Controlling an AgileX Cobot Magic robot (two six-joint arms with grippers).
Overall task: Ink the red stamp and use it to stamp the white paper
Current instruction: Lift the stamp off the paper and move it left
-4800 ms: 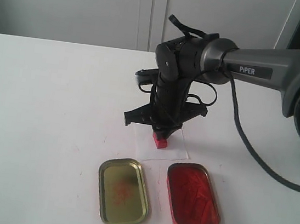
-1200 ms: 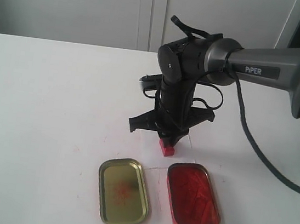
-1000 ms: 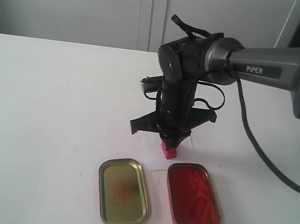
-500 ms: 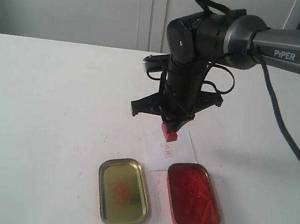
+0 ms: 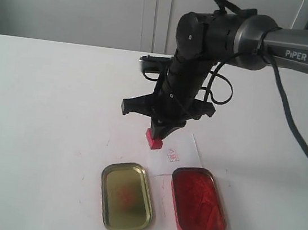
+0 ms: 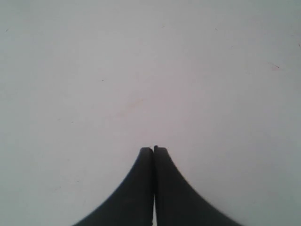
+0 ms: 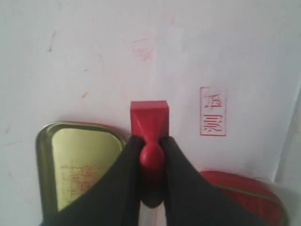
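Over the white counter (image 5: 41, 106), our right gripper (image 5: 156, 132) clamps the knobbed handle of the red stamp (image 5: 153, 140), holding it upright with its square base pointing down at the left edge of the white paper (image 5: 190, 149). The base is lifted clear of the sheet. A small red-framed print (image 5: 172, 156) shows on the paper just right of the stamp. Nearer to us, side by side, lie a gold tin lid (image 5: 126, 197) on the left, faintly smeared with red, and a red ink tin (image 5: 197, 204) on the right, at the paper's near edge. Our left gripper (image 6: 154, 149) hangs over bare counter, jaws pressed together.
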